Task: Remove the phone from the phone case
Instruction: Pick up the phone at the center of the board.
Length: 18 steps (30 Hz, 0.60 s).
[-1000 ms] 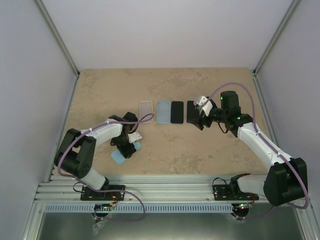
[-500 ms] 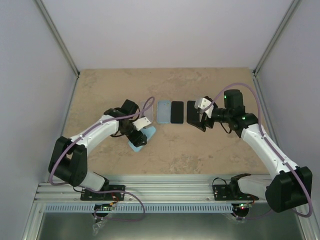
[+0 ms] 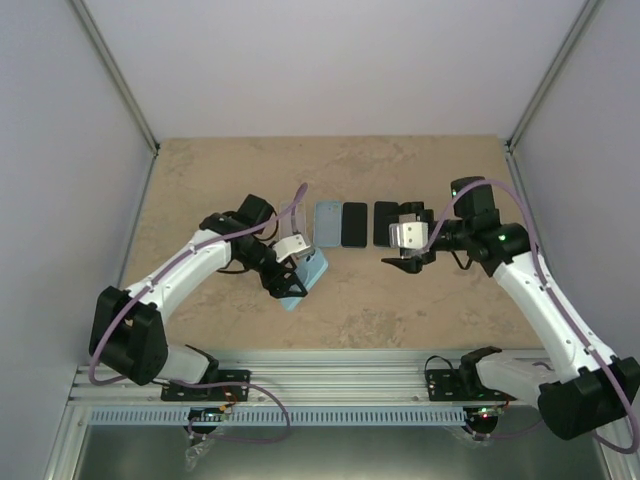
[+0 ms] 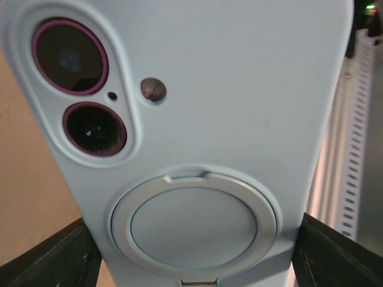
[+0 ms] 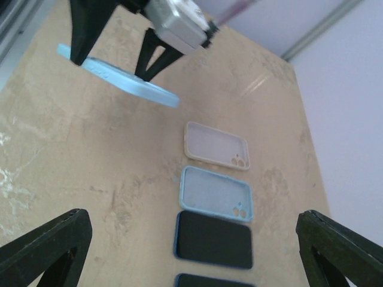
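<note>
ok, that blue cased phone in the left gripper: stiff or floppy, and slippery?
Probably stiff: the blue cased phone sticks out tilted from the left gripper, off the table, with no visible sag. The back looks smooth and matte, so likely moderate grip, though held by its edges it might pivot.

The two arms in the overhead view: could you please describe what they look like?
The left arm and right arm have white links, black joints and a lilac cable alongside each. Both end in black fingers; green lights glow on the right arm.
</note>
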### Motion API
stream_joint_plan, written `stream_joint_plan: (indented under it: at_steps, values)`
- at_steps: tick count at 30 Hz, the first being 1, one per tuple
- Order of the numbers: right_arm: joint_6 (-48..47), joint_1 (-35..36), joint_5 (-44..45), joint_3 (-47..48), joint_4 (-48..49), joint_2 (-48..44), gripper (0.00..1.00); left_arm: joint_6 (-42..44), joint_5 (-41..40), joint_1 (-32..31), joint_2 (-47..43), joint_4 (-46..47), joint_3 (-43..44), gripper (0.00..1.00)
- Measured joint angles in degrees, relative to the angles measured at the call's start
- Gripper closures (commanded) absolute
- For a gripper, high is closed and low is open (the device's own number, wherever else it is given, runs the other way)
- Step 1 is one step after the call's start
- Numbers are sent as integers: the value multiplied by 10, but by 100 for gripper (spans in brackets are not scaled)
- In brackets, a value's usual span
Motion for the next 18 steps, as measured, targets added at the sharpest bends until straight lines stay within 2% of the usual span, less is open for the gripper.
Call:
stream_joint_plan:
  at_steps: [7,11,18]
  values:
    - [-110,66,22,-19,7,-59,21,42,69,-20,-1,-51,24,65]
    - [-155,134,57,-41,16,-79,27,54,88,-41,-3,-69,27,66]
    - [-189,209,103,-59,19,-72,30,59,97,-70,-3,-90,38,66]
